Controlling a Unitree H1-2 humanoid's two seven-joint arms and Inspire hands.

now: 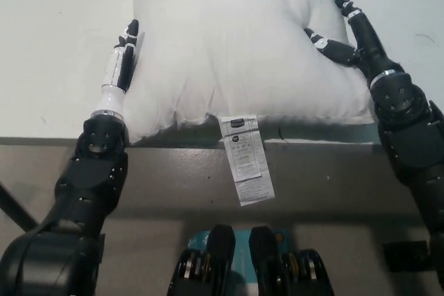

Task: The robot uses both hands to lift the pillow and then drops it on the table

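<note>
Plainly, the pillow is a soft, light thing: a plump white square of matte woven cloth, puffed in the middle and thin at the seams, lying on the pale counter with its near edge at the counter's near edge and a printed paper tag hanging over it. It should weigh little, but it will sag and fold rather than stay stiff, so I judge the hold belongs at its left and right flanks, squeezed inward. The left robot hand lies flat against the left flank, fingers straight and together, gripping nothing. The right robot hand presses into the right side, fingers spread wide, dimpling the cloth. The smooth fabric may slip under a light squeeze.
</note>
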